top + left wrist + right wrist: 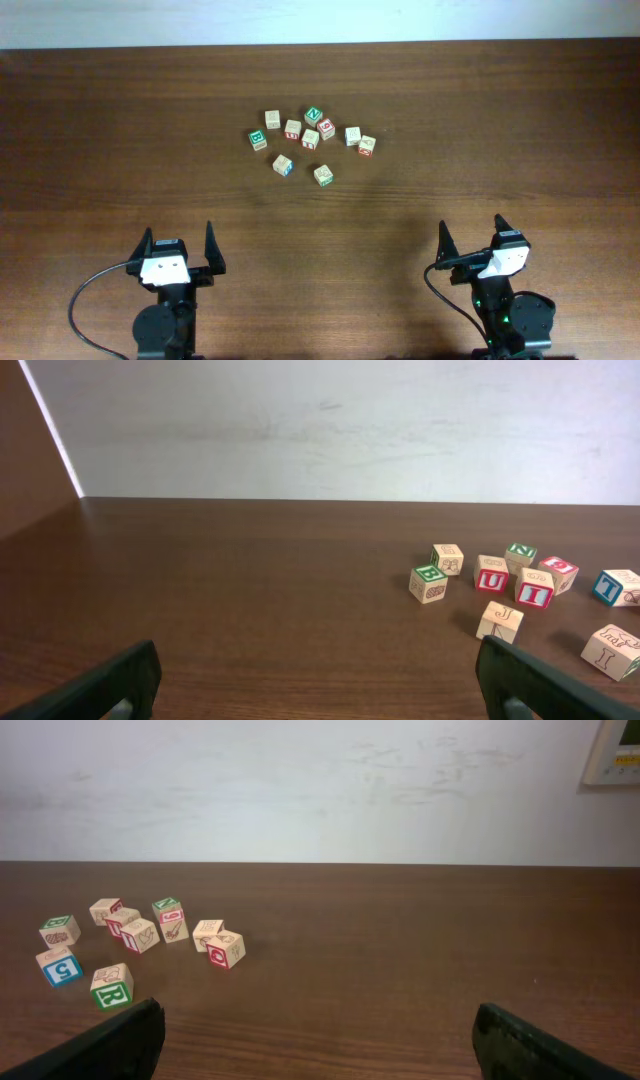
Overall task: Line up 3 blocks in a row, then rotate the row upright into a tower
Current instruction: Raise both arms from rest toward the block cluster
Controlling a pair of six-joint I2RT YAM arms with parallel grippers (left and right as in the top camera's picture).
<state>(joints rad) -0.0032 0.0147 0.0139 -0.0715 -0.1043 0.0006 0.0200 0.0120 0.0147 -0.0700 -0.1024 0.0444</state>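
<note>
Plainly, both sets of jaws stand spread wide and pinch nothing. The left jaws sit at the near left of the counter (100, 150), with their dark fingers (115, 685) far apart at the lower corners of the left wrist view. The right jaws sit at the near right, fingers (545, 1045) just as wide. Both are well apart from the blocks. A dark cable (85, 290) loops out from the left arm.

Out past them, ten small blocks lie in a loose cluster around the far middle of the counter. The blue block (284, 165) stands on the near left side of the cluster, touching nothing. The green-yellow block (323, 175) is nearest of all, to the right of the blue block and also on its own. The orange block (367, 145) marks the right end, just beside a pale block (352, 135) on its left; I cannot tell whether those two touch.

Farther back, a green-letter block (257, 139) holds the left end, another green block (314, 115) lies farthest, and a dark red block (326, 130) sits just near of it. A pale wall (300, 790) rises beyond the far edge.
</note>
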